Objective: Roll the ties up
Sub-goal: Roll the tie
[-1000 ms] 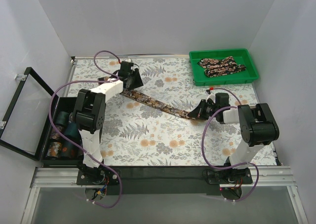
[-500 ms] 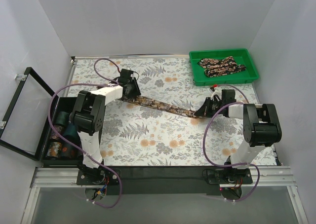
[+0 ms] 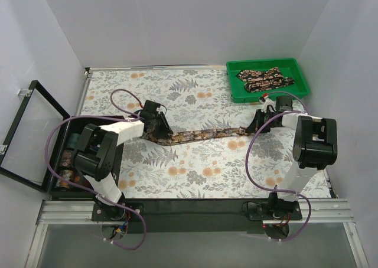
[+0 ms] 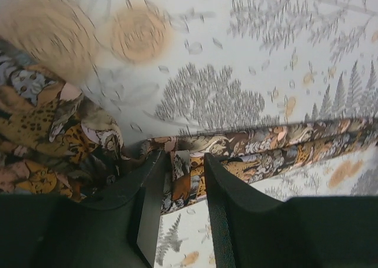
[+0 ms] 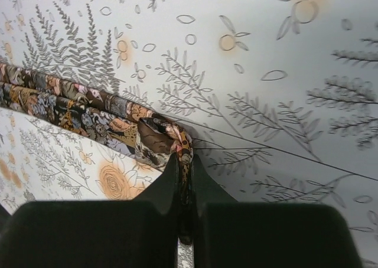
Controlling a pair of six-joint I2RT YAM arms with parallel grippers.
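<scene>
Top external view, and both arms are seen reaching low over the tablecloth (image 3: 195, 167), wrists turned inward toward each other. The left gripper (image 3: 158, 126) is narrowed onto the tie (image 3: 204, 134), with folded cloth filling the gap between its fingers (image 4: 230, 203) and a wider bunch heaped just beside them. The right gripper (image 3: 255, 125) is pinched tight on the other end, which is crumpled at its tips. Between the two tools the tie is laid doubled along the cloth. More ties (image 3: 263, 79) are glimpsed in the green tray (image 3: 269, 95) beyond the right gripper; their number cannot be made out.
</scene>
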